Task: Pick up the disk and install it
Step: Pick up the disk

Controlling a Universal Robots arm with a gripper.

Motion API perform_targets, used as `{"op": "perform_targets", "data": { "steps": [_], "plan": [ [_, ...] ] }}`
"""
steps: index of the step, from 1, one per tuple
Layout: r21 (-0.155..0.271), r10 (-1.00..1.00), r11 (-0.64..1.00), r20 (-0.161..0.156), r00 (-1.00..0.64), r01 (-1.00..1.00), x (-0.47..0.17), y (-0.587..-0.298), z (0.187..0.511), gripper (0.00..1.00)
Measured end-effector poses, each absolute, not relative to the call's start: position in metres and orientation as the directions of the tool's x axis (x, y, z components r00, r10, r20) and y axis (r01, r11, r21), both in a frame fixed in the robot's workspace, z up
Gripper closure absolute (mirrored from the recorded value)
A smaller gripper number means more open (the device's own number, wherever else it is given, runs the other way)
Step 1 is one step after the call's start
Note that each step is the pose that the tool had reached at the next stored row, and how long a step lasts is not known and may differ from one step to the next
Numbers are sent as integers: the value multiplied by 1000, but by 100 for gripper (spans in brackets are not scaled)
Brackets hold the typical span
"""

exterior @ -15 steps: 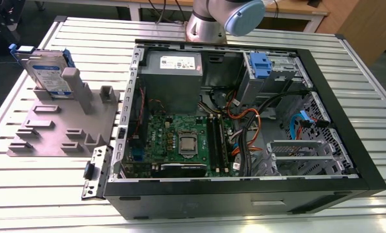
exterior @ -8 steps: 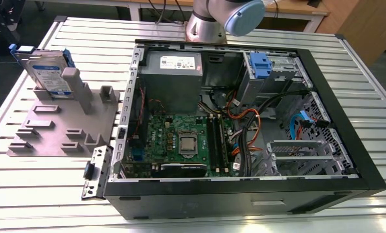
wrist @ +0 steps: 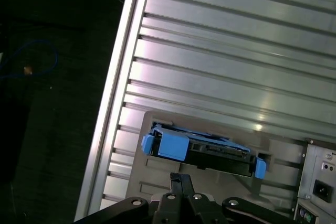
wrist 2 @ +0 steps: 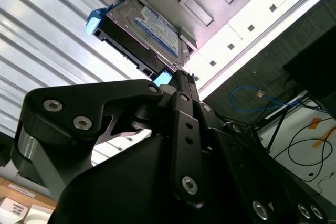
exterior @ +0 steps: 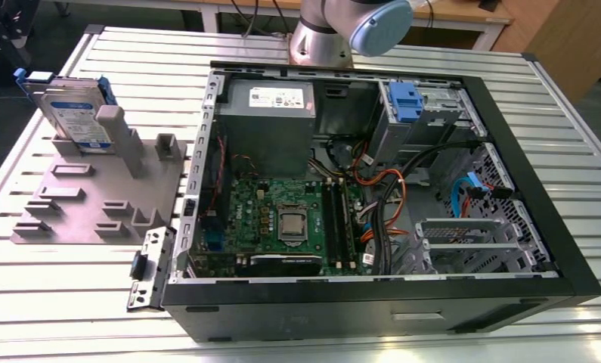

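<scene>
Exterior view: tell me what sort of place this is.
Likely a robotics lab for computer assembly: an opened computer case lies on a slotted aluminium table, the disk stands in a grey fixture, with a robot arm behind.

Above the disk point(exterior: 73, 110) I have open room: it stands on edge in the grey fixture plate point(exterior: 68, 204), but grey posts point(exterior: 131, 151) crowd its face toward the computer case point(exterior: 311, 306). Inside the case, the drive bay point(exterior: 447, 113) lies open from above; orange and black cables point(exterior: 376, 178) sprawl just beside it, and the power supply point(exterior: 267, 113) stands apart from it toward the exterior view's left.
</scene>
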State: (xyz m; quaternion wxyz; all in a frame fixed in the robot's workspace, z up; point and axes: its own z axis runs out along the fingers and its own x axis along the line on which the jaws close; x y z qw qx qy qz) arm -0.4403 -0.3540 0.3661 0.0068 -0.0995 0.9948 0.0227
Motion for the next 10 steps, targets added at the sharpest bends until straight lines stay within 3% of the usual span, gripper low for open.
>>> {"op": "perform_targets", "data": {
  "steps": [10],
  "plan": [
    [44,-210,976,-18,-977,-211,-440,-354,366,89]
  ]
}}
